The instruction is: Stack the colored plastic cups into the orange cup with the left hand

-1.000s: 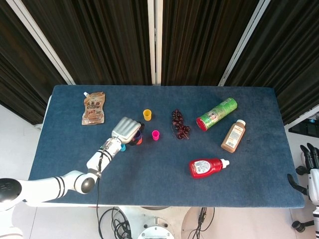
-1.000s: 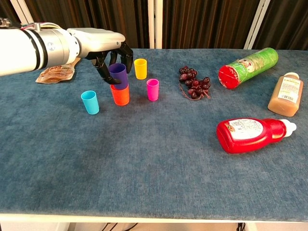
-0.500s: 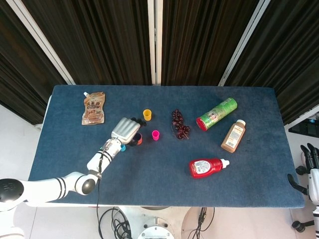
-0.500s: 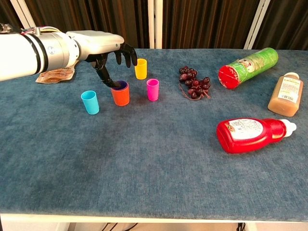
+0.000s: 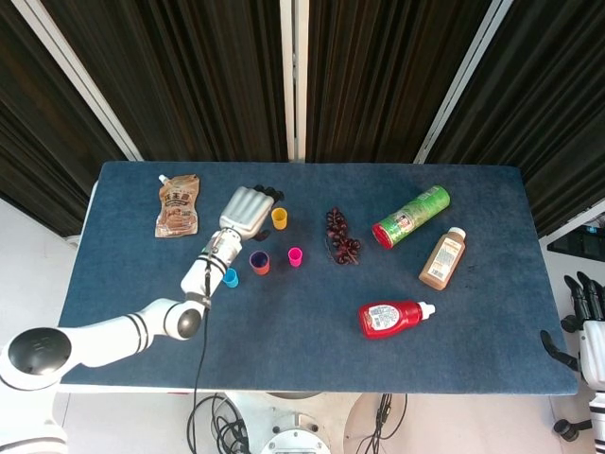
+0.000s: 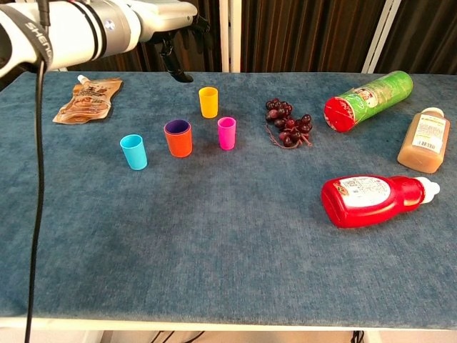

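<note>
**One cup nested, three to go**

Your left hand [image 6: 175,18] hangs empty, fingers loosely spread, above the yellow cup [image 6: 208,101]. The purple cup [image 6: 177,127] sits inside the orange cup [image 6: 178,141]; yellow, pink cup [image 6: 226,133] and blue cup [image 6: 133,151] remain.

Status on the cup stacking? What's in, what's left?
Done: the purple cup sits nested inside the orange cup. In hand: nothing; the left hand is raised above the far side of the table, holding no cup. Left: the blue cup, pink cup and yellow cup each stand alone on the table. The right hand hangs off to the side.
</note>
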Robot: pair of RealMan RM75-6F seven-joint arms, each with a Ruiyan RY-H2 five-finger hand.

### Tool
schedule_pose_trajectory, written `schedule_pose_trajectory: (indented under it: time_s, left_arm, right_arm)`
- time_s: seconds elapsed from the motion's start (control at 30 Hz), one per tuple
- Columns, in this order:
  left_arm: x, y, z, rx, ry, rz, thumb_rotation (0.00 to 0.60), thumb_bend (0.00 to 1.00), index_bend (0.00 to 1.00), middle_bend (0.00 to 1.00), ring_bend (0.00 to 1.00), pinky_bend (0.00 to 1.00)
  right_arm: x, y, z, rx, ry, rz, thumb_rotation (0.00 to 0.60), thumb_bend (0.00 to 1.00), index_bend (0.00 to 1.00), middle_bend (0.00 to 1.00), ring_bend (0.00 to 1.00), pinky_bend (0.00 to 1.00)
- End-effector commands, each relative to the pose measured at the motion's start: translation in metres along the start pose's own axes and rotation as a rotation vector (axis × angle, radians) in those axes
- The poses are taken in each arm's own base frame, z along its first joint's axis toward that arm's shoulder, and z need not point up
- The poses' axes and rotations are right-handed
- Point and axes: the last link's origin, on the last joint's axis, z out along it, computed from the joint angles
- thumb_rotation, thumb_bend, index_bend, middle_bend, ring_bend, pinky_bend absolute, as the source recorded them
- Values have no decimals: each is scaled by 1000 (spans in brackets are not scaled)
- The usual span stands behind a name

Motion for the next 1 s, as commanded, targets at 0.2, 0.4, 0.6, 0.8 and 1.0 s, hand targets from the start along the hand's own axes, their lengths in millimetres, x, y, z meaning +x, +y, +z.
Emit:
schedule_pose_trajectory:
  time_s: [0.2,0.4,0.6,0.8,1.0]
  left_arm:
    - [-25,25,33,-2,-20,1,600,220,248,262,263,463]
    - [-41,17,43,33,-63,-11,600,220,249,264,263,464]
    - [-53,8,48,64,-105,-12,600,220,260,274,263,468]
    - [-57,6,53,74,-128,-37,600,219,277,283,274,467]
    - [-56,10,57,72,-114,-63,600,219,281,299,301,487]
  right_arm:
    - [0,2,-1,-18,-14,-1,600,219,0,0,0,0]
    - [2,2,-1,-21,-16,2,600,220,0,0,0,0]
    - [1,2,1,-23,-28,3,600,220,0,0,0,0]
    - [-1,2,3,-29,-31,10,600,221,0,0,0,0]
    - [-1,4,6,-38,-34,10,600,222,0,0,0,0]
